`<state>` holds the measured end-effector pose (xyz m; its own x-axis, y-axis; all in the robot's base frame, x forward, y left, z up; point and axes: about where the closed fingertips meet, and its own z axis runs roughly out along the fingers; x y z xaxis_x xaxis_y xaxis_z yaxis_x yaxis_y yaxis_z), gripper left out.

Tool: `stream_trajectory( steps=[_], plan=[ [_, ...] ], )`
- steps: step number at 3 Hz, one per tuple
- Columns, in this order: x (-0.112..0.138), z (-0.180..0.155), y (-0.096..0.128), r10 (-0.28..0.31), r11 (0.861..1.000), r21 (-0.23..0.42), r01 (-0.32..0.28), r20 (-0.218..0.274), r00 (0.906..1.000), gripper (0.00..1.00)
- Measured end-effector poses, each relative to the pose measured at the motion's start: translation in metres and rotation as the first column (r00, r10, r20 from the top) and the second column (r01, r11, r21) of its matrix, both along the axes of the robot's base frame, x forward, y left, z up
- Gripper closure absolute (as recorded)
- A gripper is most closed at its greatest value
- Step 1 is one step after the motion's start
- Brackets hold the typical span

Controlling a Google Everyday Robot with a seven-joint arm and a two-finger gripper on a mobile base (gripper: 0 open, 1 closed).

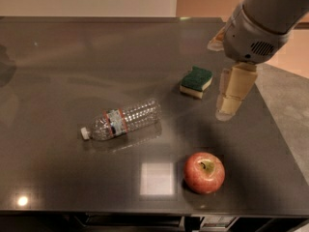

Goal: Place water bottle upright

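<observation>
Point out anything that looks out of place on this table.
The water bottle lies on its side, cap pointing left, not upright, left of the sponge and apple, which look normal. The gripper hangs right of the sponge.

Clear ribbed plastic bottle lay on a glossy dark table; a matt tan gripper hung centre right, beside a coarse sponge; a shiny apple sat below.

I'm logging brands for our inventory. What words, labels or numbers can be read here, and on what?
None can be read.
Water bottle: red-edged blue-white label band, print too blurred to read.
The gripper, hovering beside the sponge, and the apple show no text.
</observation>
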<state>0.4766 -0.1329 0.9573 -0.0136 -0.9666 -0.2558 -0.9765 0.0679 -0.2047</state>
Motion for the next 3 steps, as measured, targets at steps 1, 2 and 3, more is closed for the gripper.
stream_trajectory(
  steps=[1,2,3],
  plan=[
    [0.008,-0.009,0.028,0.072,0.997,0.007,-0.072,-0.011,0.9973,0.0],
    [0.014,-0.016,0.054,0.139,0.99,0.009,-0.139,-0.014,0.9902,0.0],
    [0.016,-0.022,0.074,0.193,0.981,0.008,-0.192,-0.013,0.9812,0.0]
  ],
)
